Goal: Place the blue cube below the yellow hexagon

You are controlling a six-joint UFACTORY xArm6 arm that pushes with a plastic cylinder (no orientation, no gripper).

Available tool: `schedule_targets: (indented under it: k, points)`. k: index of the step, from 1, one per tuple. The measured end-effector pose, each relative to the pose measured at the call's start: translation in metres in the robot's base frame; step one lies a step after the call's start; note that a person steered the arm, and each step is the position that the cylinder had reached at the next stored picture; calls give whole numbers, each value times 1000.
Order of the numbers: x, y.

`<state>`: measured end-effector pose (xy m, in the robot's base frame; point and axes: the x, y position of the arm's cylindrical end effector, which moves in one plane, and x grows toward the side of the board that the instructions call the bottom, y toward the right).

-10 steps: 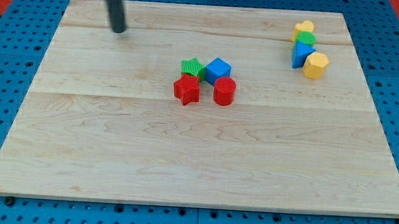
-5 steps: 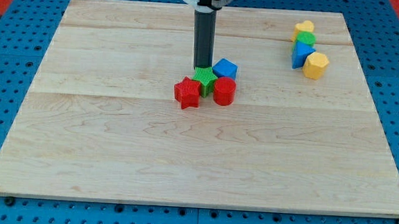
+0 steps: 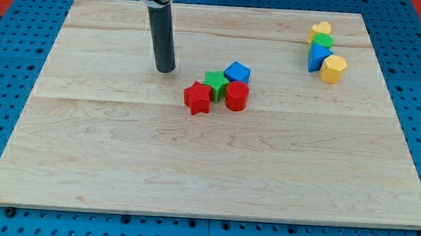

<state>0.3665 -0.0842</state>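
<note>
The blue cube [image 3: 237,71] sits near the board's middle, touching a green star [image 3: 215,82] on its left and a red cylinder [image 3: 236,96] below it. A red star [image 3: 196,97] lies left of these. The yellow hexagon [image 3: 333,68] is at the view's upper right, well to the right of the cube. My tip [image 3: 166,69] rests on the board to the left of the cluster, apart from every block.
At the upper right, a yellow block [image 3: 321,28], a green block [image 3: 322,41] and a blue block [image 3: 318,57] stand in a column next to the yellow hexagon. The wooden board [image 3: 193,168] lies on a blue pegboard.
My tip came right to the green star and pushed it and the blue cube slightly right, then pulled back left, away from the cluster.
</note>
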Motion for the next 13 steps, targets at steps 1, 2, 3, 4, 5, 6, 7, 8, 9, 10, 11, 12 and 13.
schedule_targets:
  k: [1,2,3,4,5,6,7,8,9,10,11,12,13]
  points:
    - [17,-33]
    - [34,-53]
    - [35,-18]
    - [33,29]
    - [33,89]
    - [33,145]
    - [33,137]
    - [26,97]
    - [-2,96]
    - [-27,101]
    - [-28,135]
    - [-10,168]
    - [19,196]
